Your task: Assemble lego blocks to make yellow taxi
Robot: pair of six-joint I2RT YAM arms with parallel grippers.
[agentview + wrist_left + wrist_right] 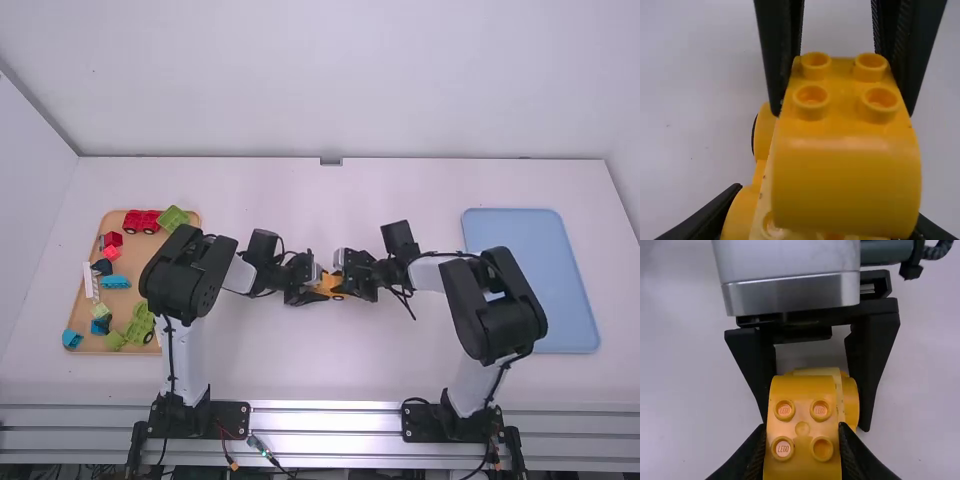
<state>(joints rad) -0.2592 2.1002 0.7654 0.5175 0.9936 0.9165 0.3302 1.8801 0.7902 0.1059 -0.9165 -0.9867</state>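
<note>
Yellow wheeled base [766,135] is braced in the left end effector [814,421] at mid tabletop [310,365], presumably so the right end effector [842,112], gripping the studded cab block [802,429], can seat it.

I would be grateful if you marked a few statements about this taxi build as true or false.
1. The right gripper is closed on the yellow studded block. True.
2. The left gripper is empty. False: it is closed on the yellow wheeled base.
3. The yellow studded block has four round studs on top. True.
4. The red wheeled block lies on the blue plastic tray. False: the red wheeled block lies on the tan tray.
</note>
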